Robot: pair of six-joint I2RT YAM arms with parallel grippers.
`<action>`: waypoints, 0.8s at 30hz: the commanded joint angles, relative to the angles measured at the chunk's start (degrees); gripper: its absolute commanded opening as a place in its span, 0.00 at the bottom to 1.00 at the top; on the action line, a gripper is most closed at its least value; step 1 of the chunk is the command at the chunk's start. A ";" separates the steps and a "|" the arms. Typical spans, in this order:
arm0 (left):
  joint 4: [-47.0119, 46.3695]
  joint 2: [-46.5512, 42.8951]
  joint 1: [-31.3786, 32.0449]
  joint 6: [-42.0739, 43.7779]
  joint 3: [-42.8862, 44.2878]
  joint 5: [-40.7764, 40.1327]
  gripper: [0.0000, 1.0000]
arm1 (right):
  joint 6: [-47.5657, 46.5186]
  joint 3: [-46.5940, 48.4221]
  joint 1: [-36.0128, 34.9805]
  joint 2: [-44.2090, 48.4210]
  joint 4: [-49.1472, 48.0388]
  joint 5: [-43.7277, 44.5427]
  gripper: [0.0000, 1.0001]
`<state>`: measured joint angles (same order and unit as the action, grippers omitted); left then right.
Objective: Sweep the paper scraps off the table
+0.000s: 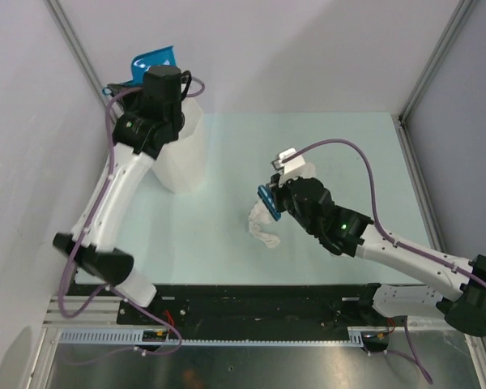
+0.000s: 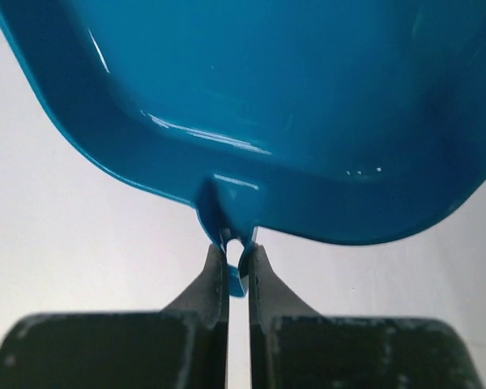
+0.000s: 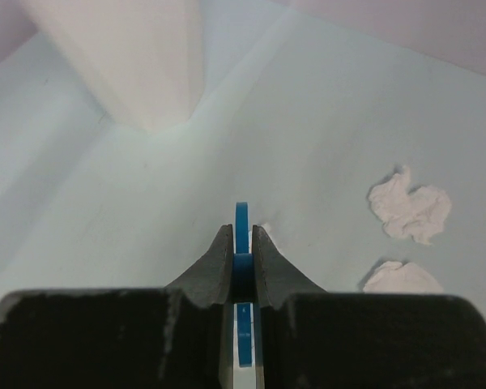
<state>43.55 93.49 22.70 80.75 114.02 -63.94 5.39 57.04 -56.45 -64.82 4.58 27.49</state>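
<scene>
1. Roughly at the centre of the top view, the paper scraps [image 1: 262, 224] lie bunched on the table [image 1: 348, 154], just left of the right arm's tip. In the right wrist view two of them sit at the right side, one above the other and apart.
2. Just beside them, the right gripper [image 3: 241, 247] is clamped on a thin blue tool [image 3: 241, 217], seen edge-on. The dark tapered fingers stand nearly together with only that strip between them.
3. At the upper left of the top view, the left gripper [image 2: 236, 263] pinches a small tab on the rim of the blue dustpan [image 2: 292, 121]. The jaws are almost touching.
4. The dustpan is glossy, smooth plastic, a shallow tray with rounded corners. It shows up and left of the white bin [image 1: 186, 154], which is tall and faceted, its flat sides meeting in a crisp edge.
5. The table is a smooth, matte, pale mint surface. The gripper bodies are black and lightly scuffed.
6. The scraps are white, crumpled and tissue-like, with ragged lobed outlines. A sliver of one peeks out just right of the right fingertips.
</scene>
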 commanded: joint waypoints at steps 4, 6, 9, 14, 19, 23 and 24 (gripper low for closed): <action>-1.54 -20.79 9.90 -12.62 -15.63 9.63 0.00 | 2.68 -3.24 -1.39 -1.10 6.83 2.62 0.00; -1.10 -25.71 13.05 -14.21 -25.39 9.28 0.00 | 7.33 -4.47 -1.30 -0.31 9.38 7.99 0.00; 2.30 -29.59 15.70 -18.51 -36.39 9.80 0.00 | 18.06 -5.87 -1.56 1.53 16.24 16.01 0.00; 19.97 -26.88 17.99 -38.45 -37.39 26.17 0.00 | 25.45 -10.89 -2.00 3.21 17.92 19.98 0.00; 23.78 -24.07 19.93 -45.49 -44.74 39.31 0.00 | 27.66 -13.00 -2.18 0.66 15.90 19.45 0.00; 22.81 -18.53 20.81 -47.53 -56.85 44.78 0.00 | 29.41 -13.70 -2.44 -2.06 15.29 18.92 0.00; 20.89 -17.13 20.89 -47.79 -58.54 44.70 0.00 | 29.68 -13.88 -2.70 -2.85 14.68 18.14 0.00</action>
<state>63.77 71.44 42.87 39.18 62.89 -27.62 31.05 43.88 -58.39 -65.78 21.52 44.10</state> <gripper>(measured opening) 0.051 0.097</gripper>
